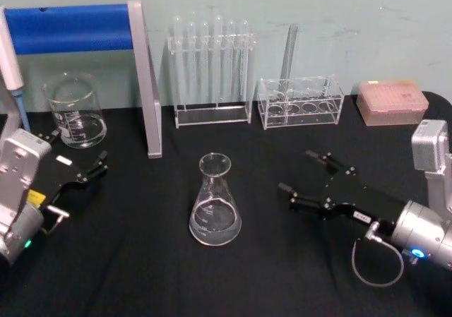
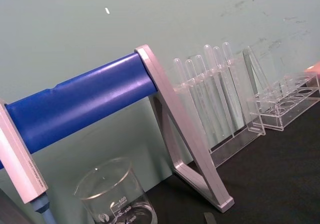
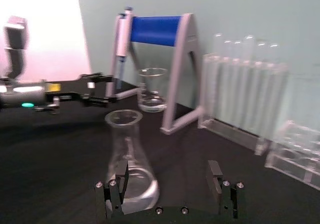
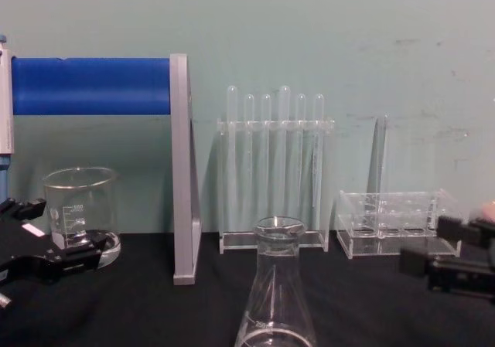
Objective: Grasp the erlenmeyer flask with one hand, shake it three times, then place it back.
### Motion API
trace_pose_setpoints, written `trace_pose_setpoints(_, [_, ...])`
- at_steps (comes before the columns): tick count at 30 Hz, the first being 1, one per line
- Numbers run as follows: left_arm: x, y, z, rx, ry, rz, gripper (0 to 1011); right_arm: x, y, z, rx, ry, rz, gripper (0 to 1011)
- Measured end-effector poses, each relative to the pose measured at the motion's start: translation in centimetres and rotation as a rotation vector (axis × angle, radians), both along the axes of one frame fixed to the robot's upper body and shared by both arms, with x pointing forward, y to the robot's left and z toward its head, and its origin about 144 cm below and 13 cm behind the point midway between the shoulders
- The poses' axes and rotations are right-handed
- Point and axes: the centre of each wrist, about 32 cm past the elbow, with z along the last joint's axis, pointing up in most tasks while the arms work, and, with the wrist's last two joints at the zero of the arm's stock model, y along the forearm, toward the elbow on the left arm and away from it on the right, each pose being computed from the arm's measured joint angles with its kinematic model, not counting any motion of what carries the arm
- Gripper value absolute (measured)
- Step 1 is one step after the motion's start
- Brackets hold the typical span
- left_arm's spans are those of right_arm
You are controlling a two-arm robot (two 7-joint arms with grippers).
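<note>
Right of the upright erlenmeyer flask (image 1: pixel 215 204), the right hand (image 1: pixel 296 171), spread wide, clear of it

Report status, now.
Right claw open, right of flask, apart. Left claw open, parked by beaker. Flask upright, untouched. Nothing between right claw and flask.

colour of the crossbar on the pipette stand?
Blue crossbar, held by a silver-grey frame. Shows best in the chest view.

Bare cloth (image 1: pixel 261 211) between right end effector (image 1: pixel 296 171) and flask (image 1: pixel 215 204); rack (image 1: pixel 212 112) (behind) well apart.
</note>
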Motion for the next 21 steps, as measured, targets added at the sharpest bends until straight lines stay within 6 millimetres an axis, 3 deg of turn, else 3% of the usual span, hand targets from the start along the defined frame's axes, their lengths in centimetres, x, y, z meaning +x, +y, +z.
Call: trace_pose_setpoints(21, [0.0, 0.0, 0.0, 0.0, 0.0, 0.0, 1001, 3.5, 2.9, -0.7, 0.008, 0.05, 0.208, 1000])
